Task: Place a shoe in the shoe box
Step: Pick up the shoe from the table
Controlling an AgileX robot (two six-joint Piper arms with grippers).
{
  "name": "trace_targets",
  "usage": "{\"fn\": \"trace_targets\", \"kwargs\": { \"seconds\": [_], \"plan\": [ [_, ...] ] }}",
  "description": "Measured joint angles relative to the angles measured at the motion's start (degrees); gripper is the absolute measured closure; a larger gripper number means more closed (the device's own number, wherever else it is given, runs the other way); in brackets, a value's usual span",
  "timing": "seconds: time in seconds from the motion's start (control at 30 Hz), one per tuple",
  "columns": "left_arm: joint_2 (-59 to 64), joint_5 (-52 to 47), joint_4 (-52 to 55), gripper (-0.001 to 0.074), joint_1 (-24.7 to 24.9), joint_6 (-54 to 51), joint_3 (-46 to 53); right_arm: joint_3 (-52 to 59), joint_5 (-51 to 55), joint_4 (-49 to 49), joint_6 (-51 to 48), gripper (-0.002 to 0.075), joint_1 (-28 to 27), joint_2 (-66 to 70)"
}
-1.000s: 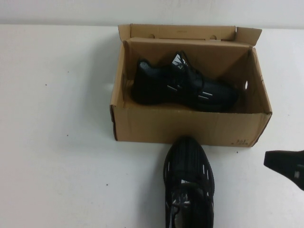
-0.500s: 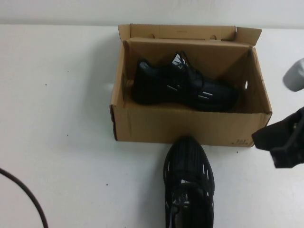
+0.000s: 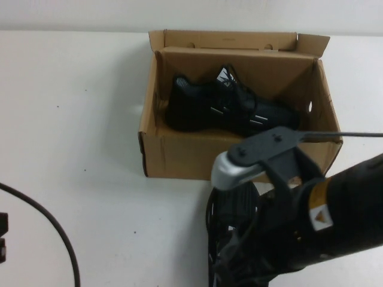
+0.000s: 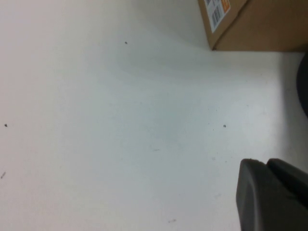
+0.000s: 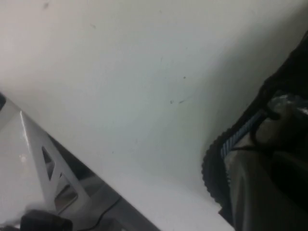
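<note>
The brown cardboard shoe box [image 3: 239,158] stands open at the back middle of the table, and one black sneaker [image 3: 197,107] lies inside it. A second black shoe [image 3: 230,206] lies on the table just in front of the box, toe toward it, mostly covered by my right arm [image 3: 335,221]. My right gripper [image 5: 269,192] is well above the table, right beside this shoe's heel and ribbed sole [image 5: 214,168]. My left gripper [image 4: 272,197] is shut and empty over bare table, at the near left edge in the high view [image 3: 2,236].
A black cable [image 3: 54,230] curves across the near left of the table. The box's corner with a label [image 4: 255,24] shows in the left wrist view. The table's near edge and a white frame [image 5: 43,163] below it show in the right wrist view.
My right arm has swung in from the right edge and now reaches over the shoe on the table. My left gripper and its cable have come into view at the lower left.
</note>
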State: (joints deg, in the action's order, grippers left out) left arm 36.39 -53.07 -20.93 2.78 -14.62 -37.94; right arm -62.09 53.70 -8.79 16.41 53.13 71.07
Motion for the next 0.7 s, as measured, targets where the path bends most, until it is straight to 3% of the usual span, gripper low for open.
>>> {"fn": "trace_targets", "kwargs": {
  "seconds": [0.23,0.33,0.6,0.7],
  "plan": [
    [0.00,-3.16,0.00,0.0738,0.00,-0.13,0.00,-0.07,-0.38,0.67,4.72,0.0370,1.58,11.24],
    [0.00,-3.79,0.00,0.0738,0.00,-0.13,0.00,-0.07,-1.23,1.02,6.52,0.0305,1.58,14.87],
    [0.00,-4.29,0.00,0.0738,3.00,-0.13,0.00,-0.13,-7.92,2.10,9.51,0.0290,1.58,22.68],
    [0.00,-4.42,0.00,0.0738,3.53,-0.13,0.00,-0.13,-8.73,3.98,9.70,0.0397,1.58,25.36]
  ]
}}
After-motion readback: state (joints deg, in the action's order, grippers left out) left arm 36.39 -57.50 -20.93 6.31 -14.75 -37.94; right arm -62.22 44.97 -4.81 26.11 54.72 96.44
